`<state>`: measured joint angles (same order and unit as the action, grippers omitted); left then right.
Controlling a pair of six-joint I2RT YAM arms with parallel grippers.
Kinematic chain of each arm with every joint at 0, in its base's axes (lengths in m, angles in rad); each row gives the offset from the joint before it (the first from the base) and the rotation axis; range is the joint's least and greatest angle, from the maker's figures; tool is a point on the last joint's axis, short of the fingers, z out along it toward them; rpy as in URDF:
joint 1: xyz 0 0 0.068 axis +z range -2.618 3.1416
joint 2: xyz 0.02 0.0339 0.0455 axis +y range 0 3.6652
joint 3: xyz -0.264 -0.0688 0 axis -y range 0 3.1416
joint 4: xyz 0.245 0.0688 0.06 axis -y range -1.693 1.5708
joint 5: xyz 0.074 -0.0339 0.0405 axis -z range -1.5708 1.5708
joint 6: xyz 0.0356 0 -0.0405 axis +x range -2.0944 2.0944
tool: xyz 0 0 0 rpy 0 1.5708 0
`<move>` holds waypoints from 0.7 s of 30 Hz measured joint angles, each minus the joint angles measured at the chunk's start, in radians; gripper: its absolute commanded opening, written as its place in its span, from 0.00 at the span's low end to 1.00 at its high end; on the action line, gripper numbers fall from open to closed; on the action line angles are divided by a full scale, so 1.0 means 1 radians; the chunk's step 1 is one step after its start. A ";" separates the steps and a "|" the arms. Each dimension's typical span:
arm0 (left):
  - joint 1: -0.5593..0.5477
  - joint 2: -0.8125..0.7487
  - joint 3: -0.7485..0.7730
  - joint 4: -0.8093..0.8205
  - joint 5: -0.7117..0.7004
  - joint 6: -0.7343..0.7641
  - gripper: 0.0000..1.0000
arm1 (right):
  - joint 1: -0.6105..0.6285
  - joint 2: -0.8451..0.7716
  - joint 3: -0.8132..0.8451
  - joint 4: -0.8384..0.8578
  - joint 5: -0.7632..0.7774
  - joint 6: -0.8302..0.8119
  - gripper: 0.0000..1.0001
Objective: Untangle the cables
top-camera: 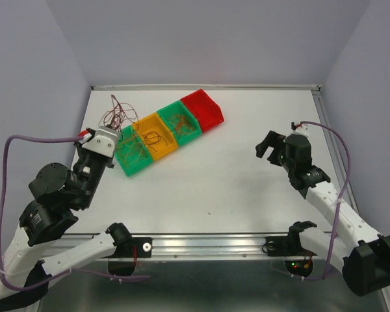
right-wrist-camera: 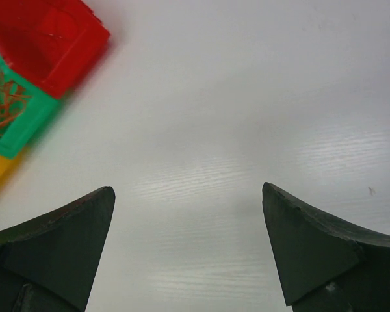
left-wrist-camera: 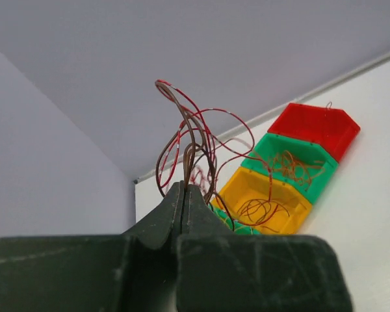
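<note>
Top external: left pincer clamps cables near table's left edge; right pincer gapes over open surface.

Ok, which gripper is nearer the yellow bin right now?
Left. The left gripper, shut on a bunch of thin wires, is just off the left end of the bin row, close to the yellow bin. The right gripper hangs open, well off to the bin's right.
</note>
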<state>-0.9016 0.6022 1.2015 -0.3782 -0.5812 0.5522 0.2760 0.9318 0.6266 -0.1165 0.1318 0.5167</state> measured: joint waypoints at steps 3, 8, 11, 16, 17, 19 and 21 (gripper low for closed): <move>0.000 -0.006 0.029 0.005 0.030 -0.008 0.00 | 0.000 0.043 0.029 -0.075 0.035 -0.008 1.00; 0.000 0.029 0.065 -0.083 0.216 -0.039 0.00 | -0.005 -0.008 -0.032 0.106 -0.271 -0.061 1.00; 0.000 0.069 0.097 -0.128 0.321 -0.055 0.00 | -0.003 -0.081 -0.154 0.416 -0.546 -0.052 1.00; 0.000 0.138 0.138 -0.206 0.507 -0.085 0.00 | 0.030 0.023 -0.162 0.751 -0.813 -0.049 1.00; 0.000 0.150 0.145 -0.219 0.541 -0.089 0.00 | 0.045 0.054 -0.162 0.805 -0.852 -0.053 1.00; 0.000 0.180 0.158 -0.246 0.616 -0.096 0.00 | 0.107 0.115 -0.150 0.875 -0.923 -0.084 1.00; 0.000 0.214 0.169 -0.270 0.683 -0.101 0.00 | 0.169 0.172 -0.122 0.914 -0.985 -0.127 1.00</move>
<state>-0.9012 0.8158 1.3705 -0.6487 0.1020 0.4511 0.4446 1.1042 0.5045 0.7979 -0.8536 0.3901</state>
